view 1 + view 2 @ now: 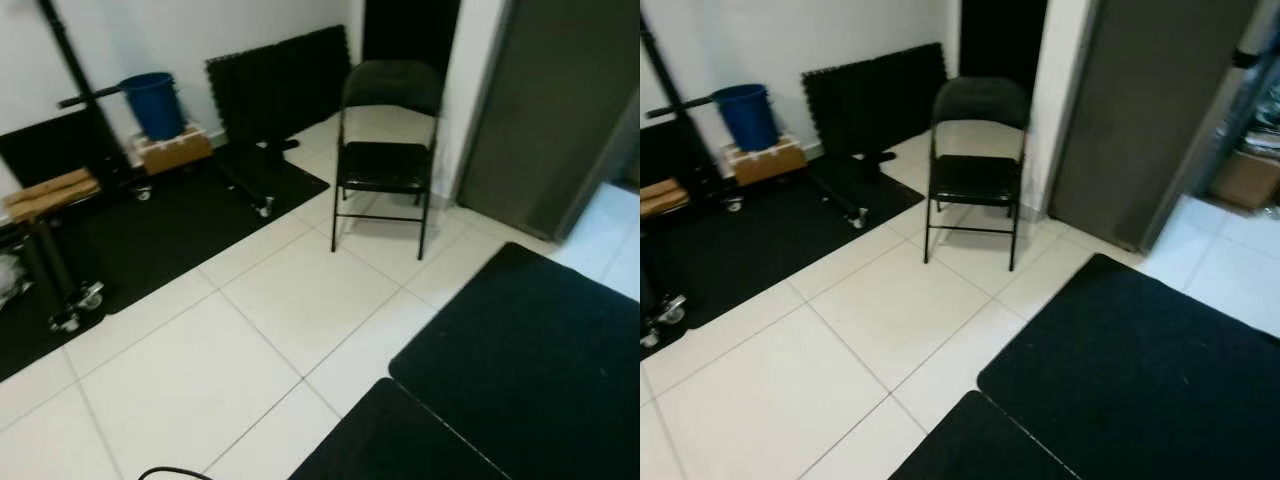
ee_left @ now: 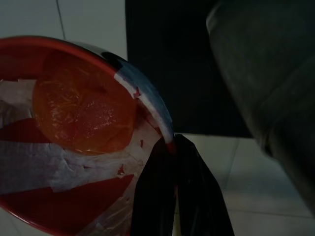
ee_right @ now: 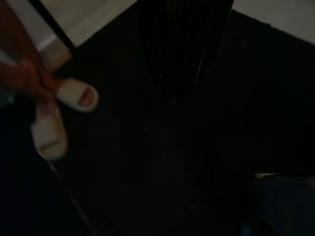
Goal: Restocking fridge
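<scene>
Head views: a white tiled floor (image 1: pixel 250 330) with black mats (image 1: pixel 530 350) in the foreground and a further black mat (image 1: pixel 160 230) toward the left wall. A black folding chair (image 1: pixel 385 150) stands on the tiles near the middle, its back toward a dark doorway (image 1: pixel 410 30). To its right rises a tall grey panel (image 1: pixel 550 110), which may be the fridge side, though this cannot be confirmed. Along the left wall stand a blue bucket (image 1: pixel 155 103) on a cardboard box (image 1: pixel 172 150), black foam tiles (image 1: pixel 280 80) leaning upright, and a black wheeled stand (image 1: pixel 70 130). Left wrist view: the left end effector (image 2: pixel 174 147) has its two black fingers (image 2: pixel 152 196) pressed together on the rim of a red bowl (image 2: pixel 64 206), pinching it. The bowl is covered with clear film and strips of white tape (image 2: pixel 44 167), and holds an orange, rounded food item (image 2: pixel 83 110); it hangs above the tiled floor and a black mat. Right wrist view: very dark; the right end effector (image 3: pixel 182 73) points down over a black mat, and whether it is spread or closed cannot be told. Beside it, a person's feet in pale slippers (image 3: pixel 59 118) stand on the mat.
</scene>
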You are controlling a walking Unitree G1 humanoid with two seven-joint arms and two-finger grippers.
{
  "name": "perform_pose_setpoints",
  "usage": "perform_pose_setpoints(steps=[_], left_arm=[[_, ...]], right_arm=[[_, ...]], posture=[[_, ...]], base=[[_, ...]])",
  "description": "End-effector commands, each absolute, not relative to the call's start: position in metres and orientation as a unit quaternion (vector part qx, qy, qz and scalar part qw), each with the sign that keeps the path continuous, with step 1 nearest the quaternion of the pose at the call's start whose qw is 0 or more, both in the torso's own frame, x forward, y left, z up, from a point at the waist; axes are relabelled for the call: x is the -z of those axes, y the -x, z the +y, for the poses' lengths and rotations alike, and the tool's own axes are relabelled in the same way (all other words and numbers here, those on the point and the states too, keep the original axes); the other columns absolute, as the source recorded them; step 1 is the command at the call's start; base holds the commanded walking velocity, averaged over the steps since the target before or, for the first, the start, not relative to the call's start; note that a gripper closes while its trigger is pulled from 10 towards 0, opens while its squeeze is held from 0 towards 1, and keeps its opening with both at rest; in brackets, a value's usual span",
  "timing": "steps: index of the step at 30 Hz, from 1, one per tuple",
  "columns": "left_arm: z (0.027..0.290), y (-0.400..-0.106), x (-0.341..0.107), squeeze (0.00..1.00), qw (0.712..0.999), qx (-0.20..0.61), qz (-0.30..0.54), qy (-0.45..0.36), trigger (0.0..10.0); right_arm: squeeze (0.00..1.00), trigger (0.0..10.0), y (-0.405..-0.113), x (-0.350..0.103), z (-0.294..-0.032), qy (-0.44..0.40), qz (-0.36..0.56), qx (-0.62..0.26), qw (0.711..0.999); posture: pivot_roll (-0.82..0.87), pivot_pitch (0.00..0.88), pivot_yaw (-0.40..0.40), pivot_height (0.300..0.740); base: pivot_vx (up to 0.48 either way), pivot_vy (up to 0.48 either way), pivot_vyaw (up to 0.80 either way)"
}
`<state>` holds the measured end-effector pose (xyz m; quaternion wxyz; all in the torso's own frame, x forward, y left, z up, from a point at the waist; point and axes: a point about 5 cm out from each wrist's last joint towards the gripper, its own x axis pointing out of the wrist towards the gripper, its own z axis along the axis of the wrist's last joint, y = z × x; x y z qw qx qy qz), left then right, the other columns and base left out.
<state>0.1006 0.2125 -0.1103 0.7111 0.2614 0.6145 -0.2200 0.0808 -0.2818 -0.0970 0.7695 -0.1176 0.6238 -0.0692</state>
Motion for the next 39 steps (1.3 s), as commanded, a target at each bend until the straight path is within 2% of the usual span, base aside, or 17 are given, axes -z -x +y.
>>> perform_pose_setpoints(steps=[1, 5, 13, 18, 23, 27, 39], left_arm=[[0.206, -0.099, 0.112, 0.0, 0.715, 0.227, 0.61, -0.256, 10.0], [0.205, -0.1, 0.112, 0.0, 0.716, 0.228, 0.609, -0.254, 10.0], [0.202, -0.101, 0.112, 0.0, 0.719, 0.231, 0.605, -0.253, 10.0], [0.202, -0.102, 0.112, 0.0, 0.719, 0.231, 0.604, -0.253, 10.0], [0.202, -0.103, 0.111, 0.0, 0.721, 0.23, 0.603, -0.252, 10.0], [0.202, -0.103, 0.111, 0.0, 0.722, 0.231, 0.601, -0.252, 10.0], [0.202, -0.105, 0.111, 0.0, 0.726, 0.229, 0.596, -0.255, 10.0]], right_arm=[[0.0, 10.0, -0.078, 0.099, -0.278, 0.111, 0.626, 0.061, 0.77], [0.0, 10.0, -0.076, 0.099, -0.279, 0.111, 0.627, 0.062, 0.769], [0.0, 10.0, -0.077, 0.106, -0.256, 0.103, 0.627, 0.051, 0.77], [0.0, 10.0, -0.077, 0.107, -0.253, 0.101, 0.627, 0.05, 0.771], [0.0, 10.0, -0.07, 0.101, -0.277, 0.108, 0.63, 0.061, 0.767], [0.0, 10.0, -0.068, 0.099, -0.282, 0.11, 0.631, 0.064, 0.766], [0.0, 10.0, -0.075, 0.11, -0.244, 0.097, 0.628, 0.045, 0.771]], posture=[[-0.01, 0.0, 0.023, 0.74], [-0.01, 0.0, 0.021, 0.74], [-0.01, 0.0, 0.02, 0.74], [-0.01, 0.0, 0.021, 0.74], [-0.01, 0.0, 0.022, 0.74], [-0.01, 0.0, 0.022, 0.74], [-0.01, 0.0, 0.023, 0.74]], base=[[0.0, 0.0, -0.79], [0.0, 0.0, -0.79], [0.0, 0.0, -0.79], [0.0, 0.0, -0.79], [0.0, 0.0, -0.79], [0.0, 0.0, -0.79], [0.0, 0.0, -0.79]])
